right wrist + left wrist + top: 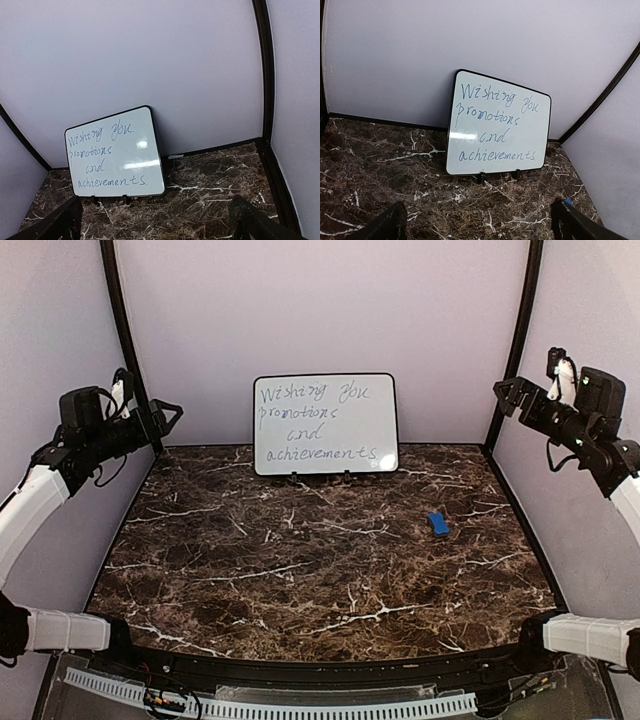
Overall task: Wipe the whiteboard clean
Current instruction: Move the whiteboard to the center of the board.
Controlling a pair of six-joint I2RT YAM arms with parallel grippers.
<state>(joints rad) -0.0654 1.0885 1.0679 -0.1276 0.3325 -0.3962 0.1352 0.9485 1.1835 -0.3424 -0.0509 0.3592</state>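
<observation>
Left pincer [170, 420] agape; whole eraser [438, 523] overhead

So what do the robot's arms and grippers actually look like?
Both match. The left arm and right arm have white tube-like shells with black joints. The left gripper and right gripper are black, with two thin angular fingers each. Black cables loop alongside; a white camera bracket sits near each wrist.

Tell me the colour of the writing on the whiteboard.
The writing on the whiteboard is blue; the left wrist view shows it best.
</observation>
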